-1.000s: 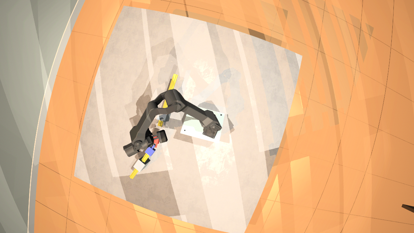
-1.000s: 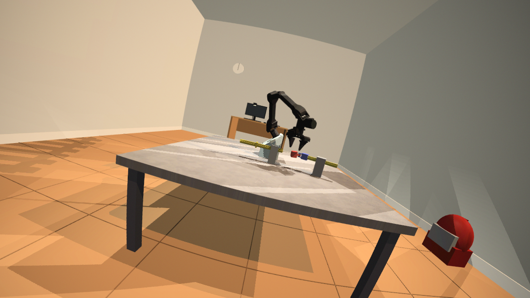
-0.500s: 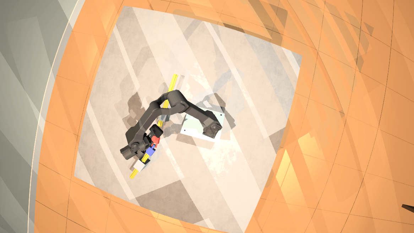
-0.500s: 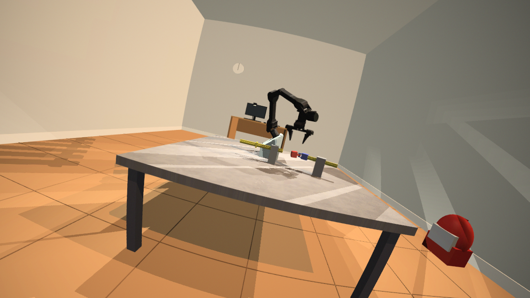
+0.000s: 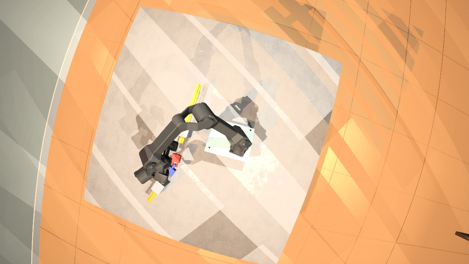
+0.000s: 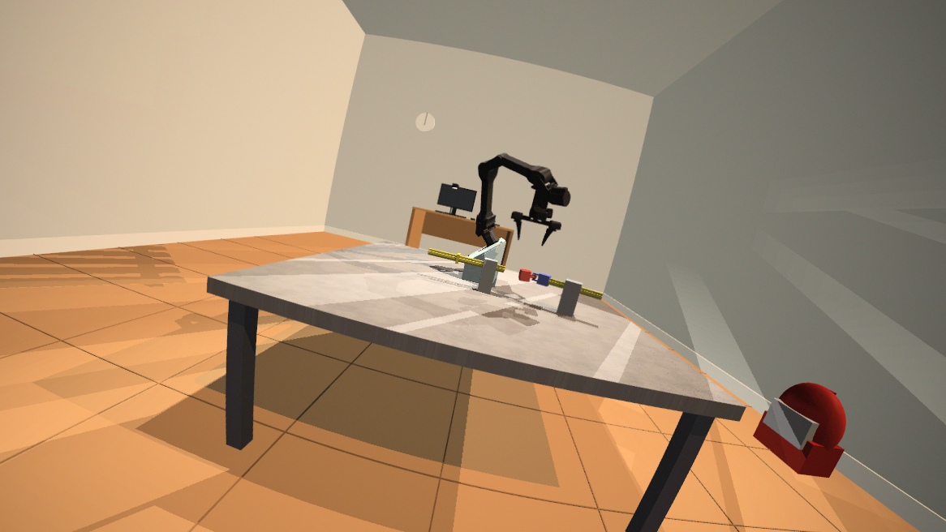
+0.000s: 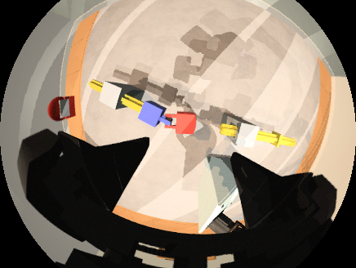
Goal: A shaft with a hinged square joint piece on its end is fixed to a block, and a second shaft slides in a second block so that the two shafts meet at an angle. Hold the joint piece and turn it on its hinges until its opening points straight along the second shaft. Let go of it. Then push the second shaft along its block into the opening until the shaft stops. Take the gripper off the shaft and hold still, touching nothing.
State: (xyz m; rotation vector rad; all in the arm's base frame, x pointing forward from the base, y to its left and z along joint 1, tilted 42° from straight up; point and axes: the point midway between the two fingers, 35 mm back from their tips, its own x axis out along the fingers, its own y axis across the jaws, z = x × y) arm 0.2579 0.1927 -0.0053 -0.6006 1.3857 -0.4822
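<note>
The black gripper (image 6: 535,233) hangs wide open, holding nothing, well above the mottled grey desk (image 6: 370,311). Directly beneath it the boxy red joint piece (image 6: 526,274) adjoins a blue cube (image 6: 543,279) on ridged yellow shafts (image 6: 449,255).

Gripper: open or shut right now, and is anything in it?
Open and empty. In the exterior view the gripper hangs above the red joint piece, fingers spread wide with nothing between them.

A black arm (image 6: 512,165), yellow shafts (image 6: 449,255), a red cube (image 6: 525,274) beside a blue one (image 6: 543,279), grey blocks (image 6: 568,296), orange floor tiles (image 6: 99,476).
</note>
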